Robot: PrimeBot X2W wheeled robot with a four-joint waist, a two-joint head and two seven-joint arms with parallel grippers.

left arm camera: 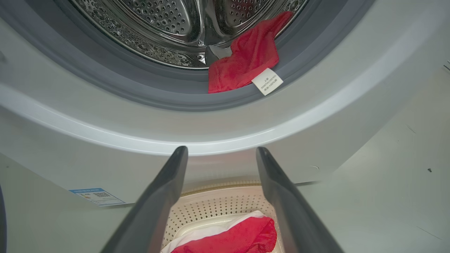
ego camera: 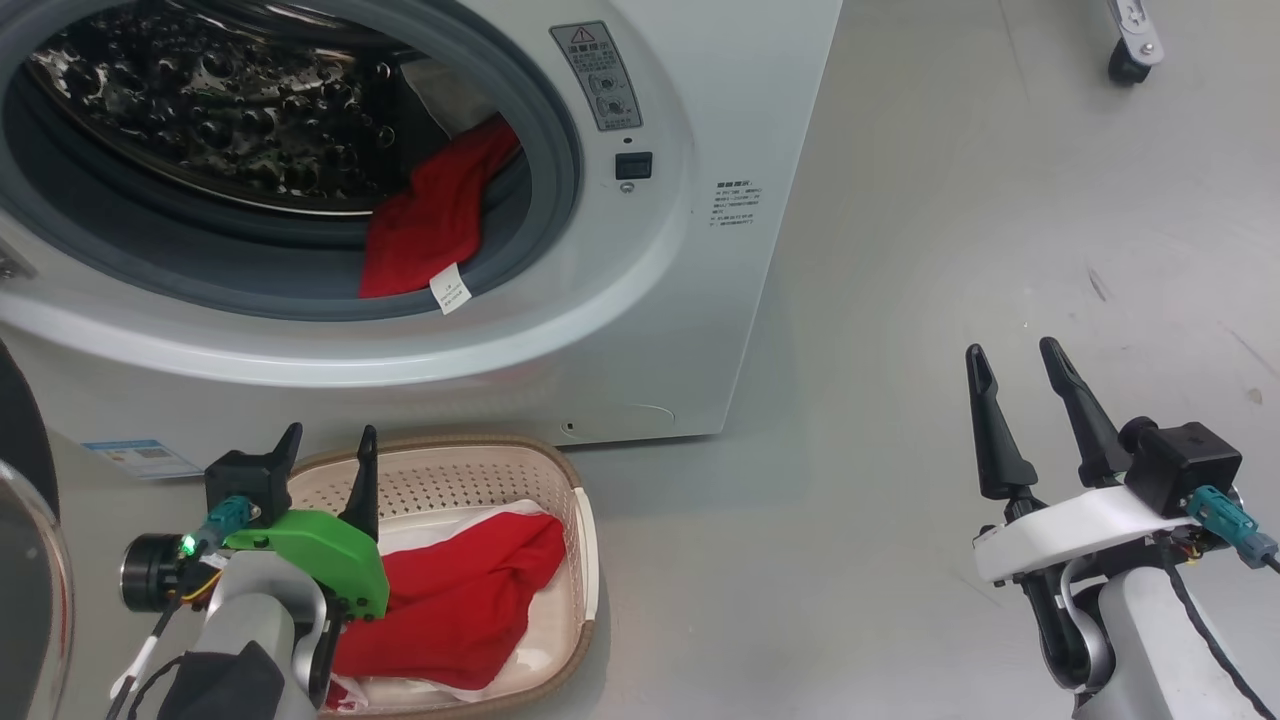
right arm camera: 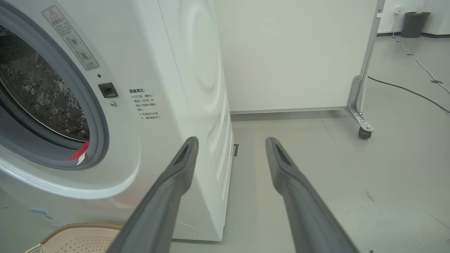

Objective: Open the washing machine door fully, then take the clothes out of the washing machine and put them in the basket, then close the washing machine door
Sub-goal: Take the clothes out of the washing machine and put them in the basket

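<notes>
Left gripper (ego camera: pixel 331 432), dark fingers spread and empty, is hovering over the cream perforated plastic basket (ego camera: pixel 562 470) where a red garment (ego camera: pixel 470 590) is lying. Right gripper (ego camera: pixel 1012 350) is gaping above the grey floor (ego camera: pixel 900 300). Another red tagged garment (ego camera: pixel 430 220) is hanging over the grey gasket (ego camera: pixel 250 290) of the big white washing machine (ego camera: pixel 740 150).

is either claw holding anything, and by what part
Nothing is held. The left claw is open by the basket; the right claw is open over the floor.
</notes>
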